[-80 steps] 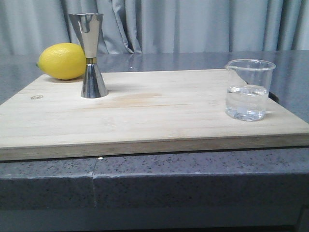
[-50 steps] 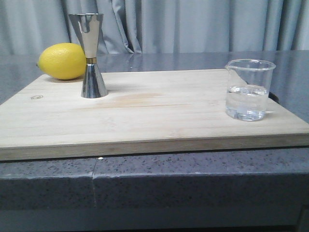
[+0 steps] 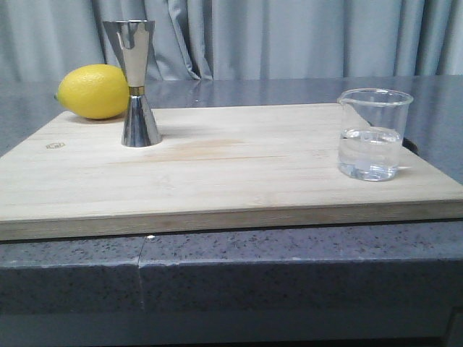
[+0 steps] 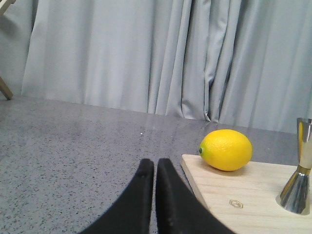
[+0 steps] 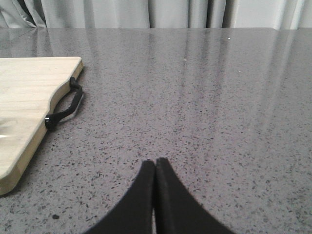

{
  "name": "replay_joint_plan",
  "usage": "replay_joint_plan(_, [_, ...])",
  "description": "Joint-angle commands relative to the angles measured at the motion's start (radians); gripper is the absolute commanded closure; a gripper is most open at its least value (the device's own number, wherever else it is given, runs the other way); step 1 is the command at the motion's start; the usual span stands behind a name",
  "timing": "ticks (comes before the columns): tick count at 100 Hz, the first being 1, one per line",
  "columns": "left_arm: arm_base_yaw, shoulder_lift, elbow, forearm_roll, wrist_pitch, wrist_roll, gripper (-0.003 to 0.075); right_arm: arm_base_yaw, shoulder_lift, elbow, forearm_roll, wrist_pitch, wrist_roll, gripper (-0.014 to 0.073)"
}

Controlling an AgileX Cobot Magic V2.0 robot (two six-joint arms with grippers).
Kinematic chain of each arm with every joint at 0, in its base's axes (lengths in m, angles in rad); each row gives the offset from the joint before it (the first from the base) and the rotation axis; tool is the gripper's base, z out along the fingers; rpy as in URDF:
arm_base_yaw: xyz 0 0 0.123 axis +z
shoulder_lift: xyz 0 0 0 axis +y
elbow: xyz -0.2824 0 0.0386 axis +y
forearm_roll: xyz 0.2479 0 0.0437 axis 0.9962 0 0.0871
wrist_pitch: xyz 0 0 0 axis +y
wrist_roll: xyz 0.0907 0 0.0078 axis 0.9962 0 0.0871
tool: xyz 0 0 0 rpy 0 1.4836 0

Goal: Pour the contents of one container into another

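Note:
A small clear glass beaker (image 3: 373, 134), partly filled with clear liquid, stands upright near the right edge of the wooden board (image 3: 231, 166). The tall steel jigger (image 3: 135, 83) with a gold waist band stands upright at the board's back left; its lower part also shows in the left wrist view as the jigger (image 4: 298, 183). My left gripper (image 4: 155, 165) is shut and holds nothing, over the grey counter left of the board. My right gripper (image 5: 155, 164) is shut and holds nothing, over the counter right of the board. Neither gripper shows in the front view.
A yellow lemon (image 3: 92, 92) lies on the board's back left corner, just left of the jigger, and the lemon (image 4: 225, 149) shows in the left wrist view too. The board has a black handle (image 5: 65, 108) on its right side. Grey curtains hang behind the speckled counter (image 3: 231, 267).

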Motion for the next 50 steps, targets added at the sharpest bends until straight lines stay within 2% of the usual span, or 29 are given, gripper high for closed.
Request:
replay_joint_plan(1, [0.001,-0.027,0.013,-0.006,-0.083,-0.005,0.0739,-0.001,-0.019,0.024,-0.008,-0.072,0.000,0.0664])
replay_joint_plan(50, [0.001,-0.027,0.013,-0.006,-0.083,-0.005,0.0739,-0.001,-0.019,0.024,-0.008,-0.080,0.000,0.0664])
